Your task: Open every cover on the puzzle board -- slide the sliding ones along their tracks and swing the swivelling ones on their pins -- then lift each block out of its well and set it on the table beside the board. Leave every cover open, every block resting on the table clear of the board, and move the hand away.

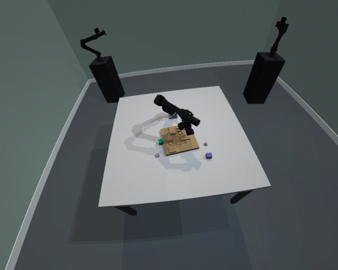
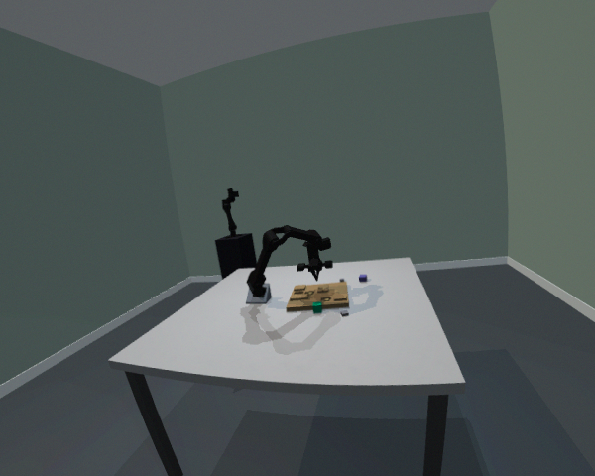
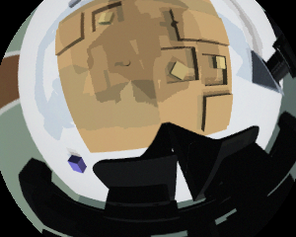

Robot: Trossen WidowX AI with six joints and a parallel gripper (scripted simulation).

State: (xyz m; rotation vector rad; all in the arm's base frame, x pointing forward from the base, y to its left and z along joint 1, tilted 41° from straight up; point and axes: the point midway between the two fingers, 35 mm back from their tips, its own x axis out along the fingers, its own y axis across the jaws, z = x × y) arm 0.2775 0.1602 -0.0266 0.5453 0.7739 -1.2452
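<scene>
The wooden puzzle board (image 1: 192,144) (image 2: 339,288) (image 3: 106,134) lies flat with several raised covers and dark recess edges. In the wrist view, pale square pieces (image 3: 106,19) (image 3: 179,70) (image 3: 220,62) show on it; whether every cover is fully open I cannot tell. A green block (image 1: 160,142) (image 2: 317,307) is on the table close against the board's side; a gap is not clear. A purple block (image 1: 208,155) (image 2: 363,278) (image 3: 77,163) rests on the table, apart from the board. My gripper (image 2: 316,278) (image 3: 165,126) is shut and empty, above the board, covering part of it in the top view.
Two small grey pieces (image 1: 205,143) (image 1: 156,155) (image 2: 341,280) (image 2: 344,313) lie on the white table (image 1: 134,180) (image 2: 390,353), on opposite sides of the board. The arm's grey base (image 1: 172,116) (image 2: 258,296) stands behind the board. Two other arms stand on dark pedestals (image 1: 106,80) (image 1: 261,78) off the table.
</scene>
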